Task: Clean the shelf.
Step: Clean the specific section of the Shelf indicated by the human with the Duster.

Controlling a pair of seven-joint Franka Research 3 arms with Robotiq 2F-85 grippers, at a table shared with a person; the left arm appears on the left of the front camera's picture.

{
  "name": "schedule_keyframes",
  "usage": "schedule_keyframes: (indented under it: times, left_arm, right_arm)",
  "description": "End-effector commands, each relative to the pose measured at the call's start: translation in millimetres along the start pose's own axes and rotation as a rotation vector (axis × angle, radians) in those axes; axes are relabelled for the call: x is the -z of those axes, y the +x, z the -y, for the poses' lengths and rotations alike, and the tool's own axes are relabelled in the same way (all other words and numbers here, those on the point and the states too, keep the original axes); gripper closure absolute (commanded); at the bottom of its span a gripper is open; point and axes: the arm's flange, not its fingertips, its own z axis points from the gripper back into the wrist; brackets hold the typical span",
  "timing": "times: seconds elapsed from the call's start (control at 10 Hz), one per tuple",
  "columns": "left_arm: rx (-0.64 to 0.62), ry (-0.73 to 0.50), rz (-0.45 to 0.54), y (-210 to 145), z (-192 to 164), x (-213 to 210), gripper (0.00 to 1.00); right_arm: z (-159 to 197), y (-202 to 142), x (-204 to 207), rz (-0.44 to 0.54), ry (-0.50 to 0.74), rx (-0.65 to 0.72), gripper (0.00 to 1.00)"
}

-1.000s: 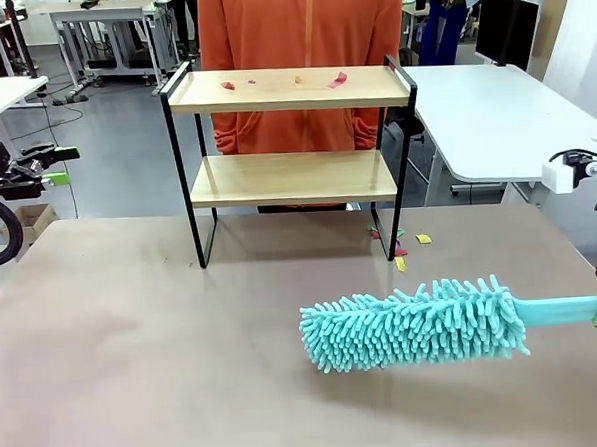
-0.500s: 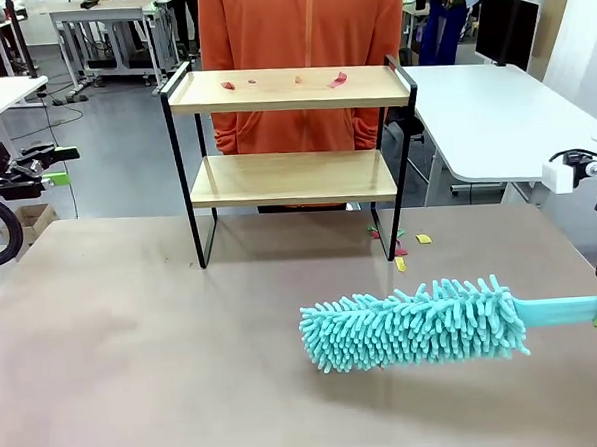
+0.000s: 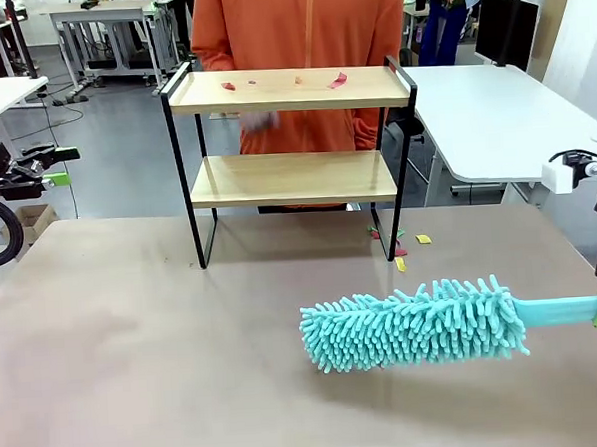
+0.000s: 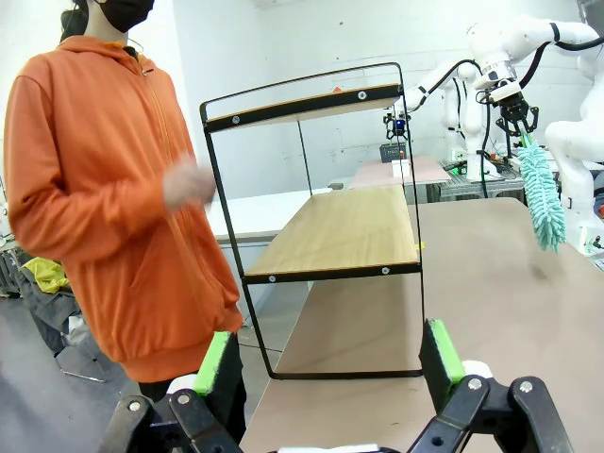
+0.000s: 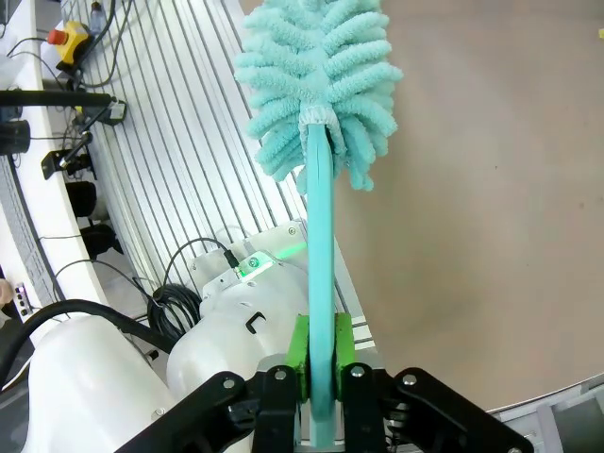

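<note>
Because the shelf (image 3: 290, 91) is a light rack on thin black legs, standing at the far side of the counter (image 3: 135, 342) with red scraps (image 3: 338, 79) strewn on its top board, the likeliest mishap is a shove. If the long, floppy duster (image 3: 414, 325) catches a raised end rail during a sweep, the rack could slide or tip.

A hard sweep might also fling scraps onto the lower board or toward the person (image 3: 298, 23) just behind the rack. That person's hand (image 3: 261, 120) sits between the two boards and is too blurred to tell whether it touches the frame, so a stroke carried past the back edge could strike it.

The right pincer (image 5: 319, 354) is clenched on the very end of the duster's handle. With such leverage the head may sag or twist in the pads. From this pincer the shelf lies ahead and well off to its left, and its top board is higher than the duster head.

The left pincer (image 4: 330, 363) is released and empty. The shelf stands straight beyond its fingers, end-on and well apart.
</note>
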Motion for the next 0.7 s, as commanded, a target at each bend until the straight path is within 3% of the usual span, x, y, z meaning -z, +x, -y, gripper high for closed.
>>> schedule_keyframes:
  times: [0.0,0.6]
  left_arm:
    - [0.009,-0.004,-0.004,3.0,2.4,-0.8,0.0]
    - [0.009,-0.004,-0.004,3.0,2.4,-0.8,0.0]
  right_arm:
    - [0.5,0.1,-2.4,0.018,-0.015,0.003,0.87]
    - [0.5,0.1,-2.4,0.018,-0.015,0.003,0.87]
